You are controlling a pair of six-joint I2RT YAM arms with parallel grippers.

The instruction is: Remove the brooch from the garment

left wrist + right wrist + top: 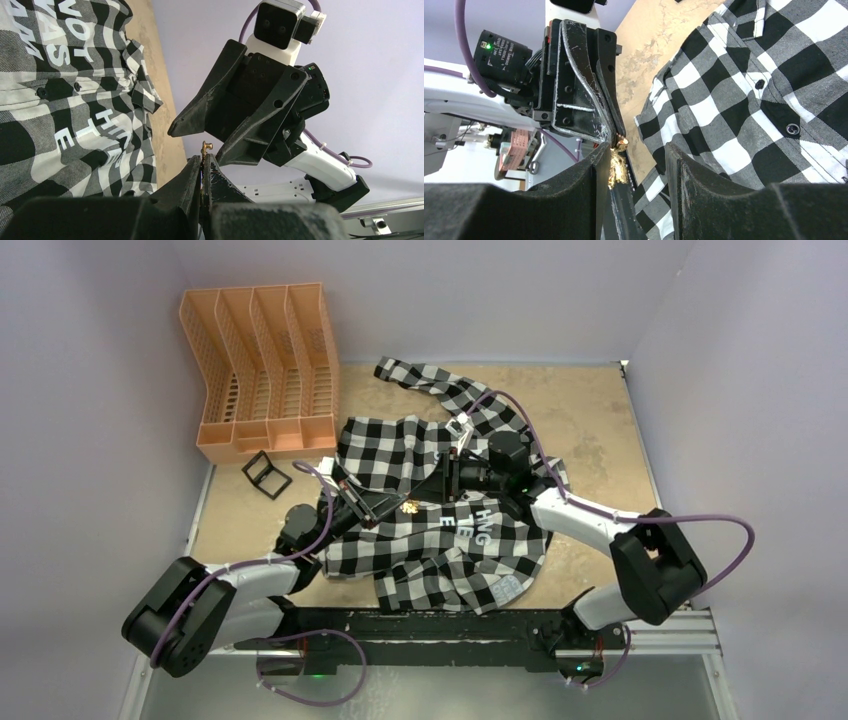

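The black-and-white check garment (400, 445) lies spread across the middle of the table, with white lettering near its lower part. The brooch (408, 507) is a tiny gold pin between both grippers, above the shirt. My left gripper (398, 508) is shut on the brooch (206, 146), whose gold tip sticks out past the closed fingertips (212, 172), clear of the fabric (60, 115). My right gripper (426, 494) is open and straddles the brooch (617, 167), which lies against its left finger (596, 172). The shirt (744, 100) lies beyond.
An orange slotted file organiser (262, 370) stands at the back left. A small black frame (266, 475) lies beside the shirt's left edge. Bare sandy tabletop (590, 420) shows at the right. Pale walls close in on three sides.
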